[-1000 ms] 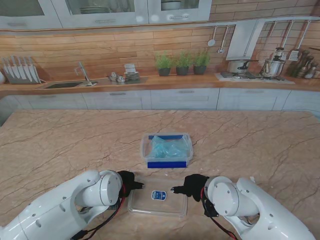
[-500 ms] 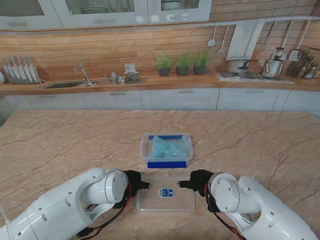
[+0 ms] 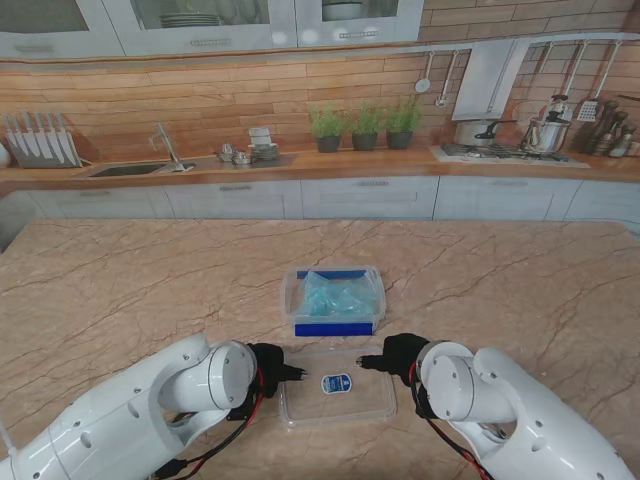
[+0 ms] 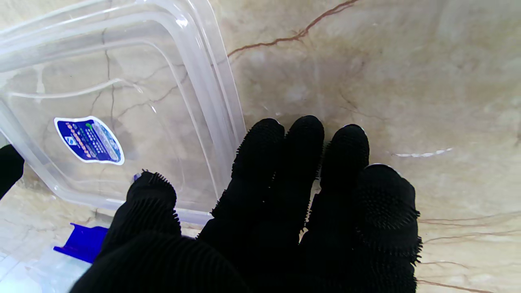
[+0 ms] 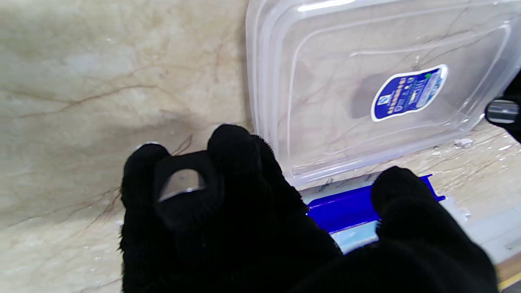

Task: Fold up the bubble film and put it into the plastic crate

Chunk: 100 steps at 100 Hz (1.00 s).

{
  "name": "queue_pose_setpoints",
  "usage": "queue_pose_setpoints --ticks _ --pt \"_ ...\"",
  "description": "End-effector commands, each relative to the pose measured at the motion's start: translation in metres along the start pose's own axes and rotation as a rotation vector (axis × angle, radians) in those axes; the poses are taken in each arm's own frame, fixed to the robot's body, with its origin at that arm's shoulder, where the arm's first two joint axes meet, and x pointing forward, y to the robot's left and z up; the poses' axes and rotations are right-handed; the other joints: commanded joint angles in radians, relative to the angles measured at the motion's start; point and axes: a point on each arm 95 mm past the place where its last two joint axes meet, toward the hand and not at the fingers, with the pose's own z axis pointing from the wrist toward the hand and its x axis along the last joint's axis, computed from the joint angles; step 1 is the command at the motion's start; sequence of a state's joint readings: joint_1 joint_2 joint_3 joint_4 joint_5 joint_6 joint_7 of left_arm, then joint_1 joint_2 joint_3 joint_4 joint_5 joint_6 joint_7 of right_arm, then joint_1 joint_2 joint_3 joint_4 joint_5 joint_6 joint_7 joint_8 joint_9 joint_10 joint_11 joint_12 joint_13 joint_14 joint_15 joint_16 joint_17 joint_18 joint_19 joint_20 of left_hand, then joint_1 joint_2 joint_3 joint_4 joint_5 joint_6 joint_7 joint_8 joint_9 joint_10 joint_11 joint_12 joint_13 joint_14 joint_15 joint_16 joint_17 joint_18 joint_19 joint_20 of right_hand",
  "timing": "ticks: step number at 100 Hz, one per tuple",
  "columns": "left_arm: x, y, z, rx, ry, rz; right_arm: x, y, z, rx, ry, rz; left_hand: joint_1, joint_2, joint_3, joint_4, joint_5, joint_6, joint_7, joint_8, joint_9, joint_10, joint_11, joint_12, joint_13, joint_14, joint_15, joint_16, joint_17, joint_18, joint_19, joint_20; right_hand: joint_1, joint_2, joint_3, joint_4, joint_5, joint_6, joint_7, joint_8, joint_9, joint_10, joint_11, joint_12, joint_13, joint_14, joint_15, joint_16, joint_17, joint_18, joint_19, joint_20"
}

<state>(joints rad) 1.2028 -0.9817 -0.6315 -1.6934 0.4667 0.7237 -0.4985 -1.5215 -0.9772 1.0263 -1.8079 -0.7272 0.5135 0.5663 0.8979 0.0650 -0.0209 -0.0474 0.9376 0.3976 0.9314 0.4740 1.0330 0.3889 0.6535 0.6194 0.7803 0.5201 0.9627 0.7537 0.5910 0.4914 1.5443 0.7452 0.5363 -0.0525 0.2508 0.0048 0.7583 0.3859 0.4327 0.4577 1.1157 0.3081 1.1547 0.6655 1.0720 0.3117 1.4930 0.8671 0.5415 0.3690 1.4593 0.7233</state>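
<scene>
- The left hand (image 3: 272,372) sits at the left edge of the clear lid (image 3: 337,397); in its wrist view the fingers (image 4: 303,162) lie together, flat toward the table (image 3: 120,290), beside the lid's rim, thumb at the lid's edge
- Whether the left hand actually pinches the lid I cannot tell; the contact is hidden behind the glove
- The right hand (image 3: 392,357) is at the lid's opposite edge; its fingers (image 5: 228,162) are bunched just beside the rim, thumb (image 5: 401,195) apart over the blue clip, and any hold on the lid is hidden as well
- Most of each palm is covered by the white forearms in the stand view
- The lid lies flat between the two hands, its blue label (image 3: 336,383) facing up
- The plastic crate (image 3: 334,299) stands just beyond both hands' fingertips, farther from me, close to the lid's far edge
- The bubble film (image 3: 335,293) is inside the crate, a pale blue crumpled mass; how neatly it is folded is hard to make out through the translucent walls
- In both wrist views the crate is cut off, only a blue clip (image 5: 346,207) and a corner showing
</scene>
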Motion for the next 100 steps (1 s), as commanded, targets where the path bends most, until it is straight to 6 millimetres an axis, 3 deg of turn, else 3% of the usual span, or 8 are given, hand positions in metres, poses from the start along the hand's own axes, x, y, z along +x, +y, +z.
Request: queue_pose_setpoints --ticks 1,31,36,50,61,77,100 --pt "0.01 0.011 -0.003 0.005 0.028 -0.006 0.008 -0.005 -0.002 0.001 0.017 0.01 -0.026 -0.015 -0.01 0.014 -0.007 -0.153 -0.021 -0.009 -0.001 -0.045 -0.005 -0.002 0.016 0.055 0.008 -0.008 0.027 -0.022 0.028 0.022 -0.019 -0.012 0.015 0.024 -0.037 -0.289 -0.056 -0.027 -0.013 0.088 0.018 0.008 0.014 -0.002 0.002 -0.003 -0.022 -0.074 0.07 -0.009" --pt "0.002 0.01 -0.007 0.069 0.0 -0.073 0.003 0.0 -0.004 -0.05 -0.001 0.043 -0.045 -0.025 -0.006 0.014 -0.045 -0.142 -0.043 -0.014 -0.026 -0.039 -0.016 -0.026 0.002 0.042 0.0 -0.029 0.015 -0.041 0.026 0.015 -0.027 -0.026 0.032 0.024 0.02 -0.275 -0.008 0.011 -0.045 0.097 -0.028 -0.015 -0.025 0.017 -0.059 -0.014 -0.055 -0.063 0.025 -0.024" --pt "0.0 0.01 -0.007 0.074 -0.007 -0.088 0.003 0.0 -0.005 -0.058 -0.004 0.045 -0.045 -0.024 -0.005 0.014 -0.054 -0.136 -0.049 -0.015 -0.037 -0.034 -0.02 -0.03 -0.009 0.042 -0.006 -0.033 0.005 -0.042 0.019 0.013 -0.03 -0.03 0.04 0.021 0.05 -0.263 0.04 0.054 -0.062 0.101 -0.056 -0.032 -0.049 0.028 -0.098 -0.02 -0.074 -0.058 -0.002 -0.033" --pt "-0.004 0.009 -0.011 0.078 -0.028 -0.123 0.002 0.0 -0.006 -0.092 -0.014 0.044 -0.046 -0.02 -0.006 0.013 -0.093 -0.108 -0.078 -0.019 -0.069 -0.018 -0.031 -0.041 -0.027 0.048 -0.019 -0.044 -0.011 -0.033 0.004 0.01 -0.031 -0.046 0.054 0.016 0.097 -0.288 0.203 0.256 -0.119 0.108 -0.135 -0.08 -0.12 0.054 -0.211 -0.042 -0.127 -0.044 -0.079 -0.055" --pt "-0.007 0.007 -0.012 0.103 -0.05 -0.134 0.001 0.001 -0.007 -0.111 -0.023 0.043 -0.037 -0.017 -0.006 0.01 -0.115 -0.105 -0.079 -0.001 -0.049 -0.009 -0.034 -0.068 0.005 0.037 -0.02 -0.068 0.014 -0.048 0.024 0.016 -0.026 -0.054 0.059 0.012 0.115 -0.321 0.254 0.343 -0.138 0.106 -0.164 -0.095 -0.147 0.062 -0.254 -0.052 -0.145 -0.038 -0.109 -0.062" --pt "-0.008 0.006 -0.012 0.163 -0.078 -0.17 -0.002 0.0 -0.007 -0.113 -0.046 0.043 -0.017 -0.006 -0.005 0.008 -0.116 -0.097 -0.053 0.032 -0.003 0.004 -0.01 -0.101 0.059 0.032 0.003 -0.109 0.063 -0.048 0.067 0.013 -0.02 -0.057 0.059 0.008 0.124 -0.342 0.283 0.383 -0.178 0.113 -0.196 -0.104 -0.193 0.068 -0.294 -0.06 -0.177 -0.036 -0.145 -0.07" --pt "-0.007 0.005 -0.01 0.147 -0.12 -0.21 -0.008 -0.004 -0.006 -0.08 -0.088 0.036 -0.025 0.017 -0.012 0.004 -0.164 -0.057 -0.096 0.02 -0.042 0.031 -0.02 -0.124 0.03 0.042 -0.004 -0.131 0.048 -0.046 0.06 0.004 -0.032 -0.05 0.059 0.009 0.134 -0.299 0.275 0.395 -0.16 0.121 -0.193 -0.1 -0.172 0.068 -0.291 -0.054 -0.161 -0.035 -0.143 -0.059"
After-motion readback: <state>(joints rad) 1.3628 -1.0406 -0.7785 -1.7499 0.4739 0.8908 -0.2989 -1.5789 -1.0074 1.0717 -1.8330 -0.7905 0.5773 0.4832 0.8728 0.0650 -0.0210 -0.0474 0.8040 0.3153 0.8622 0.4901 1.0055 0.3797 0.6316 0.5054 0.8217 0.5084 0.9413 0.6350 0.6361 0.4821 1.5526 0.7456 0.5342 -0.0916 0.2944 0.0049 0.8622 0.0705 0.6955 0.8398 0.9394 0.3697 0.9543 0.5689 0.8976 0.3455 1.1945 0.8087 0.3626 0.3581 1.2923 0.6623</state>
